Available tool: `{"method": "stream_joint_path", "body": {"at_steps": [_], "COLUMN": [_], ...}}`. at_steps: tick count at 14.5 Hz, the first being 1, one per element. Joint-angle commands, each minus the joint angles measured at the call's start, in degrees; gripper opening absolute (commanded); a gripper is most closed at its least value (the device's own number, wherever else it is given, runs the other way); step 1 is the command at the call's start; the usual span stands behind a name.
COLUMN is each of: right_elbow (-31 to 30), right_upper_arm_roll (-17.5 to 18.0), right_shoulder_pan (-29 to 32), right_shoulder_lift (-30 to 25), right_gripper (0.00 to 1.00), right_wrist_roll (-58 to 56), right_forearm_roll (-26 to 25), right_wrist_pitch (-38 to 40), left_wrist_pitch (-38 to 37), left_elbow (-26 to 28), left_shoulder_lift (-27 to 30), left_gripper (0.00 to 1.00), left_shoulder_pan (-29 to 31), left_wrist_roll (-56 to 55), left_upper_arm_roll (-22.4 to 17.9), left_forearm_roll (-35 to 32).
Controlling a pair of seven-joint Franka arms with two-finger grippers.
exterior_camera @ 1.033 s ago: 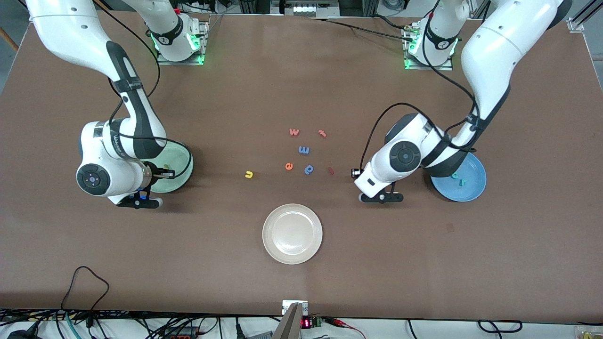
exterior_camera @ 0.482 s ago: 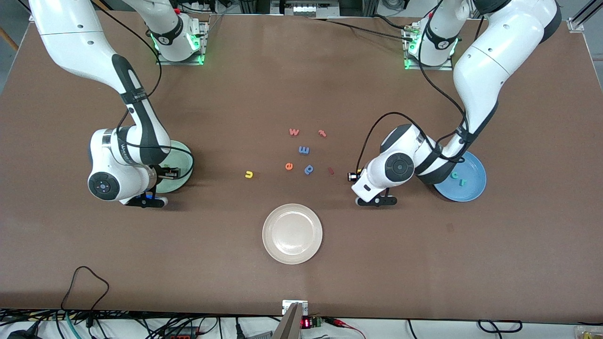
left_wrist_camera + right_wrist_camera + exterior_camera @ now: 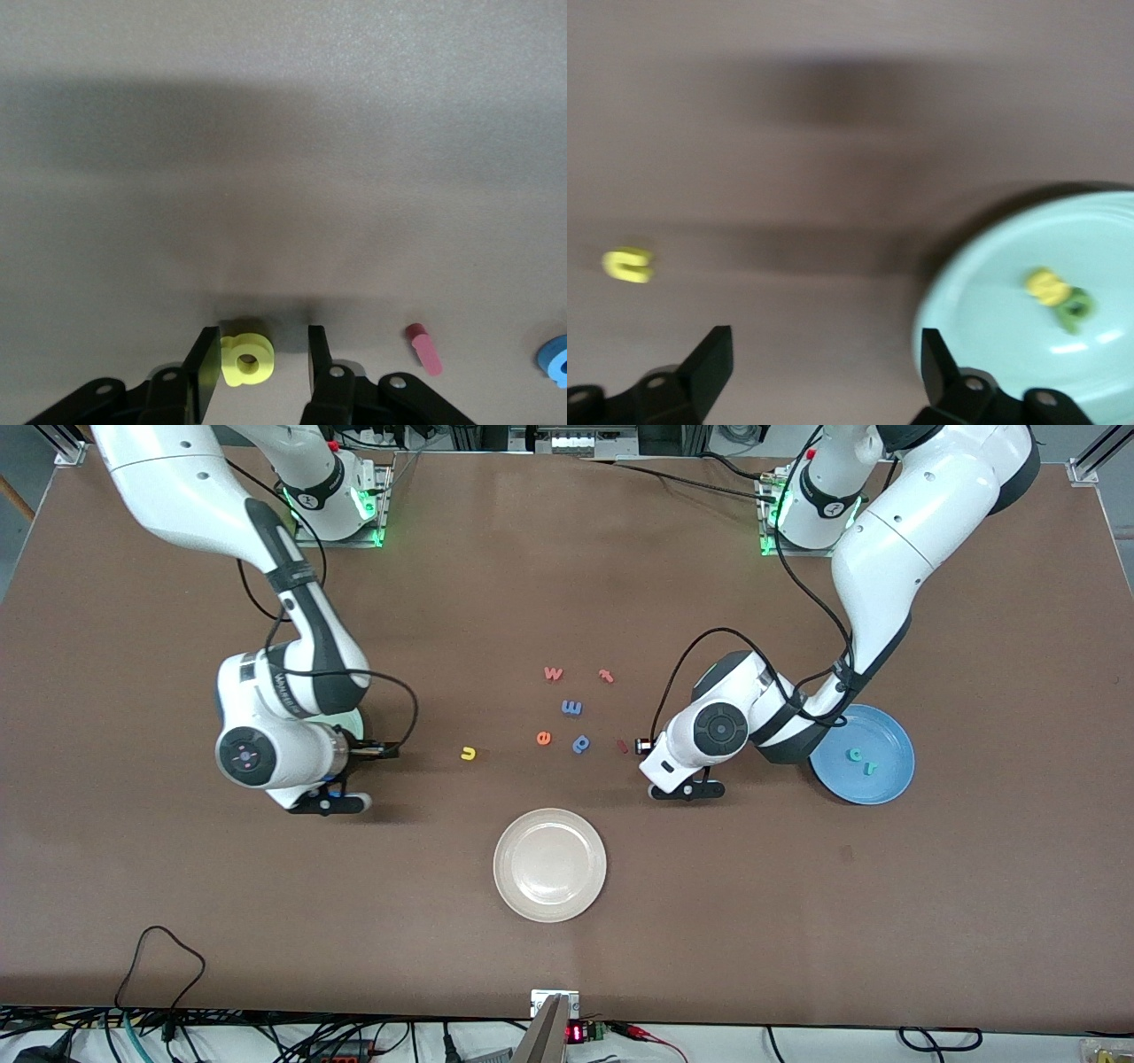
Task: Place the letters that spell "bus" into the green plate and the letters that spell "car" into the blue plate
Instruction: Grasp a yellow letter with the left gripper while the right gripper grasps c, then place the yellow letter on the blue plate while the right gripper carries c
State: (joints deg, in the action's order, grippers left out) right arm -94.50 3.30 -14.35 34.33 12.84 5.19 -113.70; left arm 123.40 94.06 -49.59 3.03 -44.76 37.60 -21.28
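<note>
Letters for "bus" and "car" are my count here, and I judge the job about two thirds done. Nearest the camera sits the cream plate [image 3: 549,864], which plays no part. Farther up the worktop [image 3: 567,957], the yellow u [image 3: 469,754] lies alone on bare surface between the two arms, so "bus" lacks one letter. Level with it, the right gripper [image 3: 376,751] hangs over the worktop just beside the green plate [image 3: 1028,301], jaws wide apart with nothing between them; my right wrist view shows a yellow s [image 3: 1046,286] and a dark green b [image 3: 1076,307] touching each other in that plate. The left gripper [image 3: 257,363] hangs low over the worktop by the loose cluster, jaws half open around the yellow a [image 3: 247,359]; one finger seems to touch it, but I cannot tell whether it is gripped or merely straddled. A small red piece [image 3: 623,746] lies just beside it. Toward the left arm's end, the blue plate [image 3: 895,775] holds the teal c [image 3: 855,755] and teal r [image 3: 871,767]. Farther off, the blue p [image 3: 581,743], orange e [image 3: 543,737] and remaining stray letters stay out. Left to do, as I judge it: u to green, a to blue.
</note>
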Motion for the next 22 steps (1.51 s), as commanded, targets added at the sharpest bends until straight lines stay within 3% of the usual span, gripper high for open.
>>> {"method": "stream_joint_path", "body": {"at_steps": [1, 6, 11, 13, 17, 20, 22], "right_elbow": [-0.2, -0.2, -0.2, -0.2, -0.2, -0.5, -0.9], "right_upper_arm_roll": [-0.2, -0.3, -0.4, -0.4, -0.6, -0.7, -0.7], "right_shoulder_pan": [-4.5, -10.6, -13.1, -13.2, -12.8, -12.8, -12.6], "right_shoulder_lift": [0.0, 3.1, 6.5, 7.3, 7.2, 7.2, 7.2], "right_gripper": [0.57, 0.57, 0.57, 0.57, 0.57, 0.57, 0.57], "right_wrist_roll": [5.3, 16.2, 16.7, 16.7, 15.8, 16.2, 16.3], "right_forearm_roll": [1.6, 1.0, 0.5, -2.2, -3.5, -3.5, -3.5], "right_wrist_pitch": [-3.3, -11.3, -18.4, -19.8, -19.5, -19.1, -19.0], "left_wrist_pitch": [-0.9, -1.3, -1.5, -3.2, -3.6, -3.5, -4.0], "left_elbow": [0.0, 2.0, 3.1, 4.0, 4.6, 4.6, 4.4], "left_shoulder_lift": [0.0, 0.5, 0.9, 1.9, 1.9, 1.9, 2.6], "left_gripper": [0.47, 0.47, 0.47, 0.45, 0.34, 0.09, 0.02], "left_shoulder_pan": [0.0, 0.4, 0.8, 0.8, 0.5, 0.7, 1.1], "left_wrist_roll": [0.2, 0.6, 0.6, 0.6, -0.1, -0.1, 0.3], "left_upper_arm_roll": [-0.9, -0.9, -0.8, -0.7, -0.5, -0.3, -0.3], "left_forearm_roll": [-1.3, -1.3, -1.3, -1.3, -1.3, -1.3, -1.1]}}
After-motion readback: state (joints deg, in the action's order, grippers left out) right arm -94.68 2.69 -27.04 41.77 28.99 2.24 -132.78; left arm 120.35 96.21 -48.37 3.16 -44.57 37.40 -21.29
